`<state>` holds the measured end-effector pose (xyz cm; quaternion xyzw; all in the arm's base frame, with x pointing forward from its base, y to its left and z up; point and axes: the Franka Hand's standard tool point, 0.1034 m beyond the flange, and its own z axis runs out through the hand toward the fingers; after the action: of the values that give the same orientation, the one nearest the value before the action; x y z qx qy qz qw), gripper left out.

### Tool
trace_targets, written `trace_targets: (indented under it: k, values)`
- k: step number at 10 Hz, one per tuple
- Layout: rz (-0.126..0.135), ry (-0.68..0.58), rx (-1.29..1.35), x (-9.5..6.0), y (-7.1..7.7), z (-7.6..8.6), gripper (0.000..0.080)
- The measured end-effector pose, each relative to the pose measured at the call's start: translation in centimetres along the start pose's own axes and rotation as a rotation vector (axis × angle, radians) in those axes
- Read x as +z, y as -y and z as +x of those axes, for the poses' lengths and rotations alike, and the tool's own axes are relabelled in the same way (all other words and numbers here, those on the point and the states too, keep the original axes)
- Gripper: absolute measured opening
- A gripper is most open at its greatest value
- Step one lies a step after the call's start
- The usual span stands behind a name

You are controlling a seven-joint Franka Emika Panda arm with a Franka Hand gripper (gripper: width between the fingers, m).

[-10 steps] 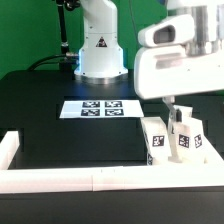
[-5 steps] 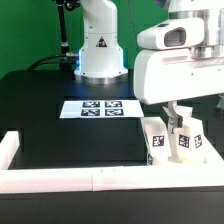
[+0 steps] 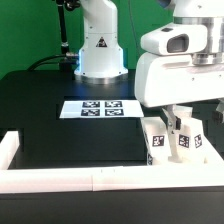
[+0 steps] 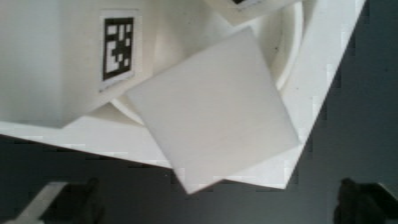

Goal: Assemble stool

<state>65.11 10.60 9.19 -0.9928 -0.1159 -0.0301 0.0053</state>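
White plastic legs [image 3: 168, 140] are standing right beneath your gripper [image 3: 176, 116]; you are reaching for one, jaws spread fully wide and holding nothing. Next, you're needing to straddle a leg and close.

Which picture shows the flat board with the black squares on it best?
The exterior view: the marker board lies whole on the black table, its squares clear. The wrist view does not show it, only white stool parts close up.
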Motion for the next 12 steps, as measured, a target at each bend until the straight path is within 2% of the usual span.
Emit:
trace_targets:
  k: [1,2,3,4,10,11,12]
  values:
    - [-0.004,0.009,-0.029,0.5,-0.2,-0.3,0.0649]
    - [-0.016,0.052,-0.185,2.2,-0.8,-1.6,0.0649]
    - [-0.019,0.087,-0.228,3.2,-0.3,-2.3,0.0649]
    - [-0.020,0.068,-0.236,3.3,0.3,-2.3,0.0649]
    - [-0.022,0.071,-0.177,3.4,-0.1,-2.5,0.0649]
    - [-0.022,0.071,-0.175,3.4,-0.2,-2.5,0.0369]
    - [-0.024,0.070,-0.099,3.4,-0.2,-2.5,0.0369]
